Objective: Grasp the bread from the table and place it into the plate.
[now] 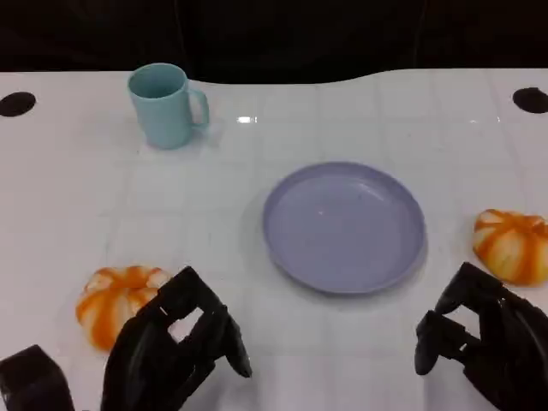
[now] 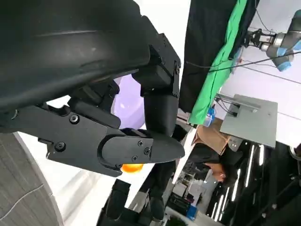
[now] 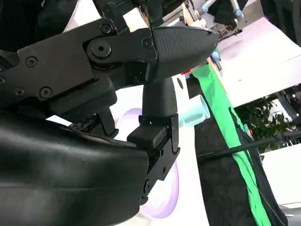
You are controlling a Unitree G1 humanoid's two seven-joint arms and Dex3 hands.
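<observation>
My left hand [image 1: 175, 351] is closed and empty. The nearer orange-and-white striped round bread roll [image 1: 116, 301] lies just beside it, on its outer side. My right hand [image 1: 479, 342], also empty with fingers closed, sits near a second roll [image 1: 512, 244].

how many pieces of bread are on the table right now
2. One bread lies near the table's left front, beside the left hand; the other bread lies right of the plate.

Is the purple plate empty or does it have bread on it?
Empty. The plate shows only its bare purple surface; both breads, one and the other, lie on the table beside it.
</observation>
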